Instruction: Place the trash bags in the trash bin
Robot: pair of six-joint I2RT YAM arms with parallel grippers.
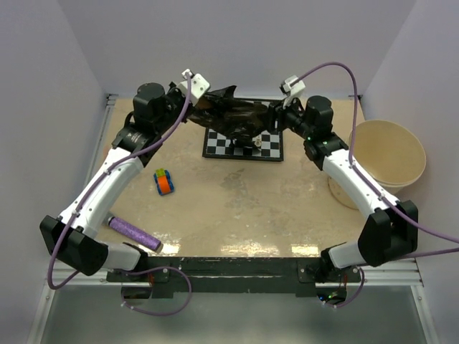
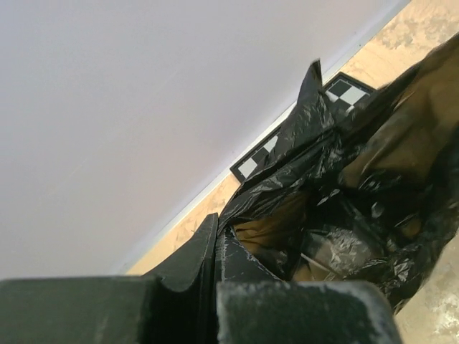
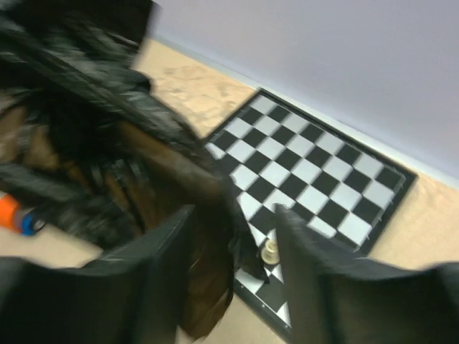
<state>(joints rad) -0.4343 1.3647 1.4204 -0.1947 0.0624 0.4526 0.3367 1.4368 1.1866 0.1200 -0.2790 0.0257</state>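
**Location.** The trash bag (image 1: 233, 115) hangs as a crumpled black sheet between the two arms at the far end of the table (image 1: 244, 208), above the chessboard (image 1: 267, 148). The bin (image 1: 387, 158) stands well apart at the right edge, and no part of the bag is in it.

**Grip.** The left claw (image 2: 217, 240) is narrow, with a fold of film pinched between its fingers. The right claw (image 3: 234, 215) has its fingers apart. Film lies against one finger, and the board shows through the rest of the gap. That view is blurred, and the hold there is judged unsecured.

**Risks.**
1. With only one firm hold, the sheet may sag and drag over the board, toppling the pale chess piece (image 3: 270, 251) below the right claw.
2. The thin, glossy film may slip from the left pinch, or tear there, if the arms pull apart.
3. The carry to the bin is a long sideways one. A trailing edge could catch the rim and drape outside instead of dropping in.
4. The toy car (image 1: 165, 181) and purple roll (image 1: 134, 234) lie nearer the front, away from the likely path, so they are of low concern.
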